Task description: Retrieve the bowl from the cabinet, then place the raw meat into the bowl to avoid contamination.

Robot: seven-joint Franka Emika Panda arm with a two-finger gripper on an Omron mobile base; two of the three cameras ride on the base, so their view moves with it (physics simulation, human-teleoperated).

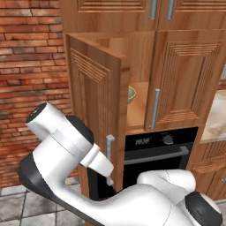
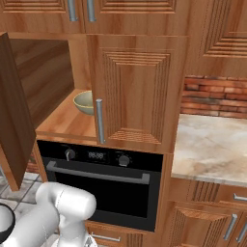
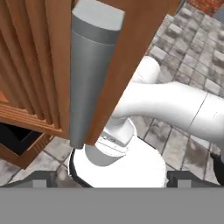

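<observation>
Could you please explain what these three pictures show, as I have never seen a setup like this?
This is a simulated kitchen with a white robot arm on a driving base. Two pictures come from cameras on the base, behind the arm to its left and right; the third looks along the hand itself.

The cabinet above the black oven has its left door swung open. On the shelf inside sits the bowl, also glimpsed from the left base camera. A stone counter lies to the right.

In the hand view, the gripper is open and holds nothing; the door's metal handle stands close in front of it, above the tiled floor.
</observation>
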